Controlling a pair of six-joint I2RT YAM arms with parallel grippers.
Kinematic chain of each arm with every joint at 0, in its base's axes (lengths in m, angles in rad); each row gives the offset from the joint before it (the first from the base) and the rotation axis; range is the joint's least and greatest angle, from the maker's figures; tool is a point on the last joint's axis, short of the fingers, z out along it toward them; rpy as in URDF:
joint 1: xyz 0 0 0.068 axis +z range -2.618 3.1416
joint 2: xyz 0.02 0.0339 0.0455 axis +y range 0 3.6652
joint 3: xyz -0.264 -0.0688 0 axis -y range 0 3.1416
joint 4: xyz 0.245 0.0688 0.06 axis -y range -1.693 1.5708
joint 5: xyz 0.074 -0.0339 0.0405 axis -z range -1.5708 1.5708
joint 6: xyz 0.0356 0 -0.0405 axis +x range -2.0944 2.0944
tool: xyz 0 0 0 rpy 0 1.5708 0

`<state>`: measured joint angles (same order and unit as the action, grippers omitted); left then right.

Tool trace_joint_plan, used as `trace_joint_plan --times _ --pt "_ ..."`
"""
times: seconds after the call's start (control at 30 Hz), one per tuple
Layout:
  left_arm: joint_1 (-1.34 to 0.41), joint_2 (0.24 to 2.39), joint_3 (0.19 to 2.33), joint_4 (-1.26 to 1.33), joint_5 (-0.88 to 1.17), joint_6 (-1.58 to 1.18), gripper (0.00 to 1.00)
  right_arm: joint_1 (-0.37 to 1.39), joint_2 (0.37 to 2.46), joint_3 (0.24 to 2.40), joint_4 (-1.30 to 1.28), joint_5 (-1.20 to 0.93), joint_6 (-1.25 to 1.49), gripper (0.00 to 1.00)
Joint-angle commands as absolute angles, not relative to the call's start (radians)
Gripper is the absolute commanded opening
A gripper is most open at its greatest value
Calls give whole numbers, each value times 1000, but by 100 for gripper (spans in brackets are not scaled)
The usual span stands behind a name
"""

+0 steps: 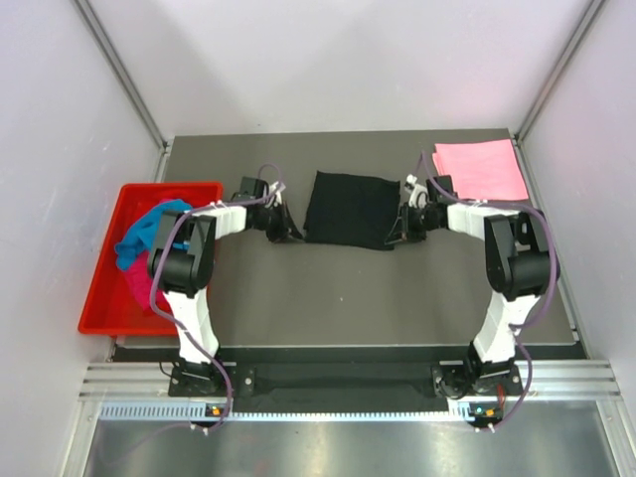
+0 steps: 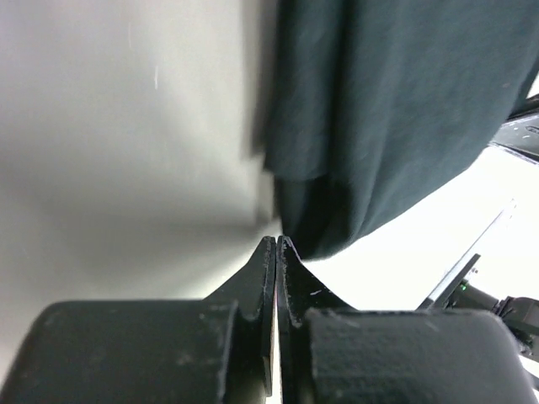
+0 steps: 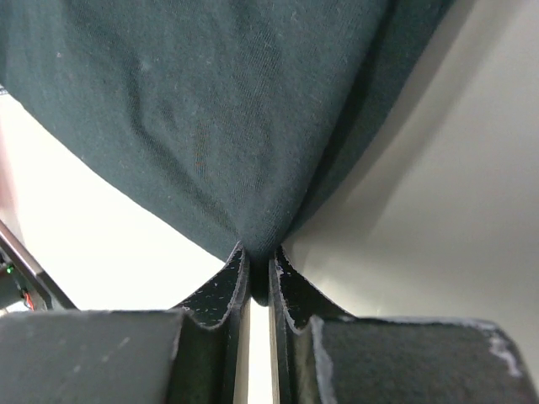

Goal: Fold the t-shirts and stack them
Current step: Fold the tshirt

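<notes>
Evenness matters: right gripper [image 3: 257, 252] pinches the black t-shirt [image 1: 350, 209], so we check that the closed left gripper [image 2: 277, 242] holds cloth too.

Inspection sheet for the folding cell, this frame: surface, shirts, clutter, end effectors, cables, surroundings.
Surface: dark grey table, matte.
Job's things: black t-shirt lying mid-table; pink t-shirt folded flat at the back right corner; turquoise t-shirt and magenta t-shirt bunched in the tray.
Clutter: red tray at the left edge; otherwise nothing seen.
End effectors: left end effector shut at the black shirt's left edge, cannot tell if it holds cloth; right end effector shut on the right edge.
Cables: purple cables looped along both arms.
Surroundings: white walls; metal rail at the near edge.
</notes>
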<state>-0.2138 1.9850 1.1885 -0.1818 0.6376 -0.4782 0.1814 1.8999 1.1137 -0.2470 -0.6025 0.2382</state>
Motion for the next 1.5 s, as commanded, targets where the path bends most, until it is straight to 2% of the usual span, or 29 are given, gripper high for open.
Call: trace_joint_plan --times 0.0,0.27,0.4,0.77,0.93,1.03,1.07,1.1,1.13,1.23,1.47 --pt "-227 1899 1103 -169 637 -492 0 190 1824 1036 -245 -598 221 0" --pt "-236 1712 930 -169 603 -509 1 206 1683 874 -219 -601 233 4" --pt "-236 1686 978 -155 638 -462 32 207 1664 838 -204 -601 242 5" --pt "-290 1842 1132 -170 695 -351 37 206 1651 850 -215 -598 253 6" --pt "-321 1881 1132 -170 676 -336 34 206 1631 845 -221 -592 255 8" --pt "-325 1891 1123 -163 661 -342 27 207 1632 844 -224 -586 253 8" --pt "-325 1891 1117 -158 652 -345 12 206 1631 838 -225 -587 253 8" --pt "-325 1890 1114 -158 643 -354 3 206 1631 833 -222 -588 255 7" --pt "-325 1882 1111 -167 632 -362 0 207 1623 830 -224 -588 258 7" --pt "-327 1839 1082 -205 597 -402 0 207 1594 805 -235 -589 271 1" --pt "-353 1684 864 -284 551 -459 0 242 1468 657 -236 -557 324 1"
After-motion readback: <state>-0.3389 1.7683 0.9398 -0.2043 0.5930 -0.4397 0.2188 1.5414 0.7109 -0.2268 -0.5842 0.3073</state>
